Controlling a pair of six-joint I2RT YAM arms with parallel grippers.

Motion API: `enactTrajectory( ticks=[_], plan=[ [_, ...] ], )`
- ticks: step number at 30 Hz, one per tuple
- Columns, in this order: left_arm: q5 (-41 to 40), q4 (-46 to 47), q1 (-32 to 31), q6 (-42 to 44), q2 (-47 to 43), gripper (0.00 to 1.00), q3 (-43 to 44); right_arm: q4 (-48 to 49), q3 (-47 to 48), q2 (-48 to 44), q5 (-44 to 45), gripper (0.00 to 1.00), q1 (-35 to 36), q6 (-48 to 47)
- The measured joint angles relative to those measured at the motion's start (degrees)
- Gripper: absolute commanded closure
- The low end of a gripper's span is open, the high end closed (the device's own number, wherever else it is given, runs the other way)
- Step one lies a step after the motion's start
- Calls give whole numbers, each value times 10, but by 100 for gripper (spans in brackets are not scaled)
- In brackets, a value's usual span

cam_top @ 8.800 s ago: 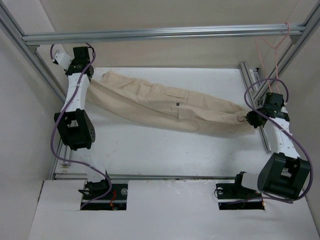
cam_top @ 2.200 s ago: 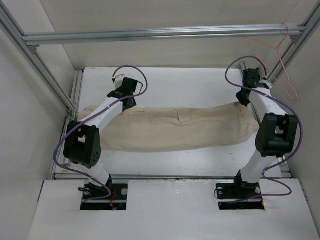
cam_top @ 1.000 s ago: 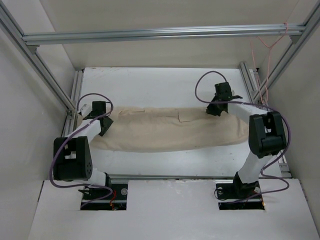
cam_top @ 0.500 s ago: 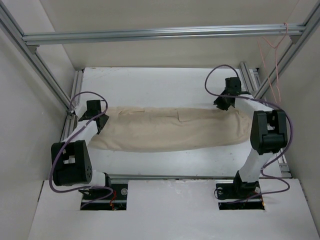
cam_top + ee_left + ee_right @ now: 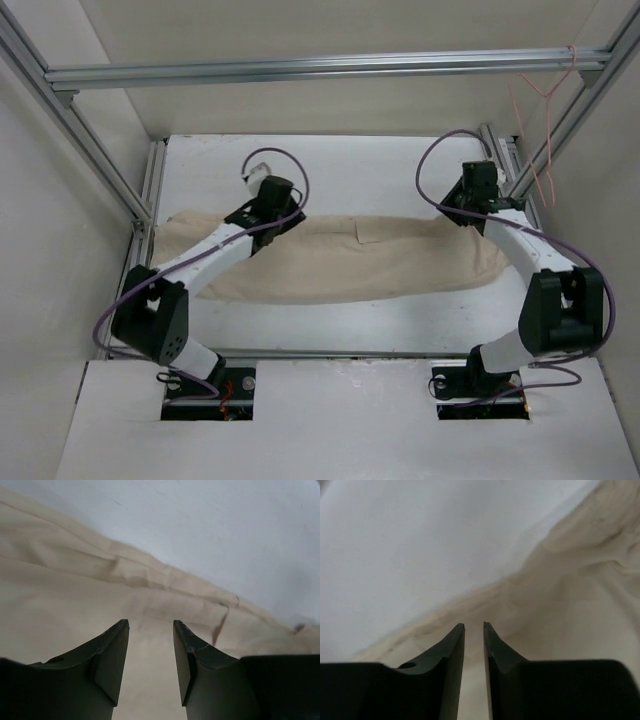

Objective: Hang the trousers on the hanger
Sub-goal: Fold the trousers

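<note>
The left gripper (image 5: 150, 625) has its dark fingers (image 5: 107, 660) standing apart with nothing between them; through the gap only tan cloth shows. It hangs over the trousers (image 5: 370, 265) near their far edge, left of the middle, where a seam and a few creases run across the cloth, and the tips do not touch the fabric. The right gripper (image 5: 474, 626) has its fingers parted by only a narrow slit, again with nothing caught in it. It is over the right end of the trousers, close to the far edge, with bare white surface beyond. From above, both arms reach in from the near edge and bend over the cloth, purple cables (image 5: 440, 150) looping over their wrists. The trousers lie flat on the white table (image 5: 350, 165), stretched in a long band from the left side to the right, with a pocket flap showing near the middle of the far edge. The hanger (image 5: 548, 150), a thin pink wire, hangs from the far right corner of the metal frame (image 5: 300, 68), well apart from the trousers and from both grippers.
</note>
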Motion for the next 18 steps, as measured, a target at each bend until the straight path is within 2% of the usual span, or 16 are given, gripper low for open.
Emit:
enactTrajectory(
  ticks=[1, 2, 7, 9, 11, 14, 18],
  plan=[
    [5, 0, -26, 4, 19, 62, 14, -11, -3, 15, 8, 53, 0, -4],
    [9, 0, -49, 7, 37, 61, 27, -20, -5, 28, 16, 51, 0, -7],
    [24, 7, -134, 18, 89, 61, 58, -49, 7, 79, 41, 50, -7, -15],
    [29, 6, -153, 19, 97, 61, 58, -54, 29, 102, 46, 59, -11, -17],
    [30, 7, -162, 19, 102, 61, 56, -55, 57, 126, 52, 63, -12, -18],
    [30, 13, -163, 19, 102, 61, 37, -55, 93, 162, 60, 79, -14, -19],
    [27, 15, -148, 18, 101, 61, -19, -55, 119, 207, 67, 90, -15, -16]
  ],
)
